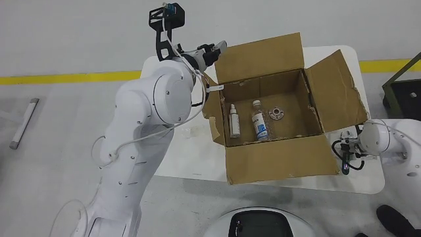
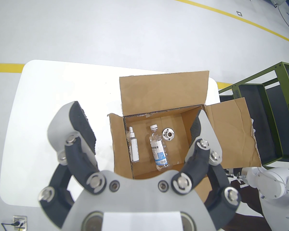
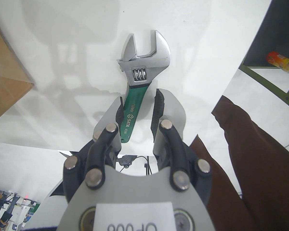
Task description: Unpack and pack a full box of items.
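An open cardboard box [image 1: 276, 105] stands on the white table [image 1: 197, 151]. Lying in it are a white spray bottle [image 1: 234, 121], a clear bottle with a blue label [image 1: 260, 121] and a small metal flange [image 1: 275, 114]. My left gripper [image 2: 138, 111] hangs high over the box's left side, open wide and holding nothing; it also shows from above [image 1: 214, 51]. An adjustable wrench with a green handle [image 3: 141, 73] lies flat on the table to the right of the box. My right gripper [image 3: 139, 97] is open, straddling that handle; one pad [image 3: 120, 114] touches it and a gap shows at the other.
The box's four flaps [image 2: 163, 92] are folded outward. A green metal cart [image 2: 267, 102] stands just past the table's right end, with an orange bottle [image 3: 280, 63] on a shelf. Brown fabric [image 3: 250, 150] hangs beside the table edge near my right arm [image 1: 378, 138].
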`<state>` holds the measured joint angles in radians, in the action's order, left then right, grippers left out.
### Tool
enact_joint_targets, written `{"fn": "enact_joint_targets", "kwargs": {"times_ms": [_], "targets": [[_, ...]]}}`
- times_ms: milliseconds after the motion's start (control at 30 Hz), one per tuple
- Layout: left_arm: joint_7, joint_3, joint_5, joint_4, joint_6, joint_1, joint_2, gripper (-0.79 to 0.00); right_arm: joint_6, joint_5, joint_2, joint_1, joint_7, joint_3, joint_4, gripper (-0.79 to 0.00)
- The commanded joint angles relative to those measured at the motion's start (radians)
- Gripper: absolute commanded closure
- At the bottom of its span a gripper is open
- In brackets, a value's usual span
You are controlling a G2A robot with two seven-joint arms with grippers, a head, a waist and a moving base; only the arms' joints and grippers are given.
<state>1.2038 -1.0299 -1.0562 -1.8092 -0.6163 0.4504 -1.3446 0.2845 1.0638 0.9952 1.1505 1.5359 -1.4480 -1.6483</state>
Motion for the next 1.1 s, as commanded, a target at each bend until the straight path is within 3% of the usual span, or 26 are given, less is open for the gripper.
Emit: {"fn": "enact_joint_targets", "kwargs": {"times_ms": [0,467,1067], "targets": [[0.000,0.000,0.000,0.000,0.000,0.000,0.000,-0.785,0.000,0.001,0.001,-0.002,0.000,0.003,0.002,-0.305],[0.000,0.000,0.000,0.000,0.000,0.000,0.000,-0.785,0.000,0.011,0.013,-0.018,0.000,0.019,0.029,-0.277],[0.000,0.000,0.000,0.000,0.000,0.000,0.000,-0.785,0.000,0.021,0.019,-0.025,0.000,0.014,0.035,-0.108]]}}
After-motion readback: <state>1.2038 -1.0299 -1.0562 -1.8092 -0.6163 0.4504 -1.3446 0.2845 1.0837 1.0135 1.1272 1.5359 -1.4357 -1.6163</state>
